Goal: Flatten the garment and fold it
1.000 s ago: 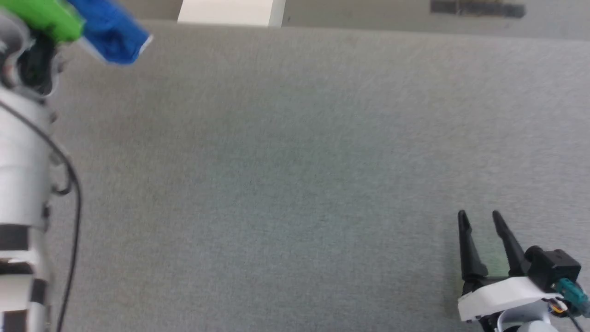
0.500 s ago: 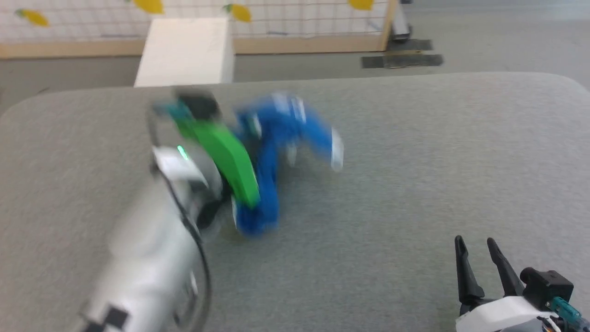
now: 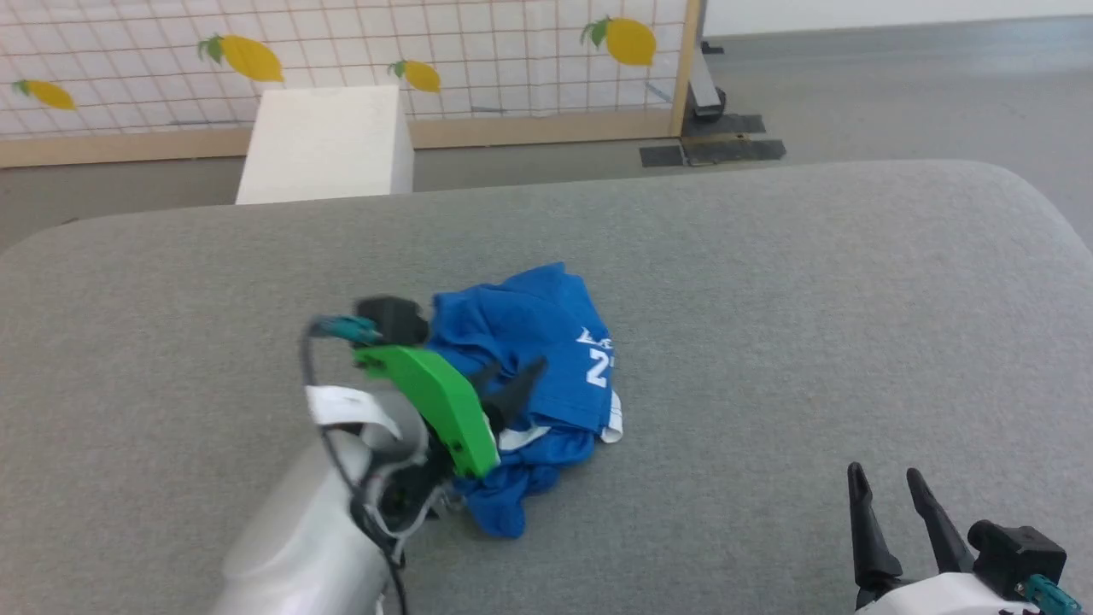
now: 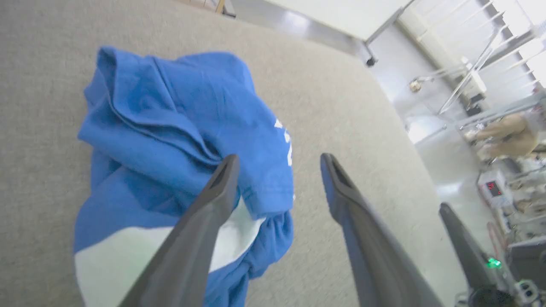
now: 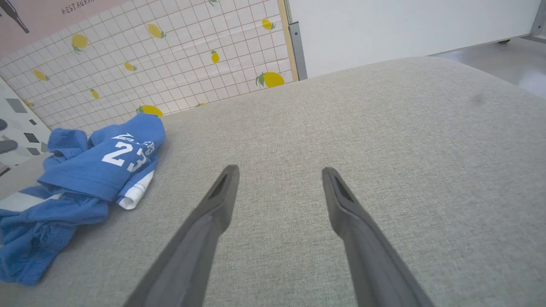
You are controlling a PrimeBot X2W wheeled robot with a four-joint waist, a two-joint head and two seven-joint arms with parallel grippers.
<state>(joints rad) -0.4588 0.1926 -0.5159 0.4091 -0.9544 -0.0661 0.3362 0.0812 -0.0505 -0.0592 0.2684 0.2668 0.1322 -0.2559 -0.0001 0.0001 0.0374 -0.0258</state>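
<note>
1. Blue shorts [image 3: 529, 342]: crumpled heap, mid-desk [image 3: 811, 282], "23" showing.
2. Left claw [image 4: 279, 157]: fingers apart, just above the heap.
3. Right claw [image 3: 883, 471]: fingers apart, over grey desk, well apart from the shorts.

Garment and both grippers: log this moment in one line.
garment: crumpled on grey surface | left gripper: open, over garment | right gripper: open, empty, apart | flattening: not done

The shorts [image 3: 521, 333] are coloured bright blue, trimmed white, a white 23 printed. The bench [image 3: 811, 325] is covered in grey; the screen [image 3: 341, 43] is patterned with yellow lemons.
</note>
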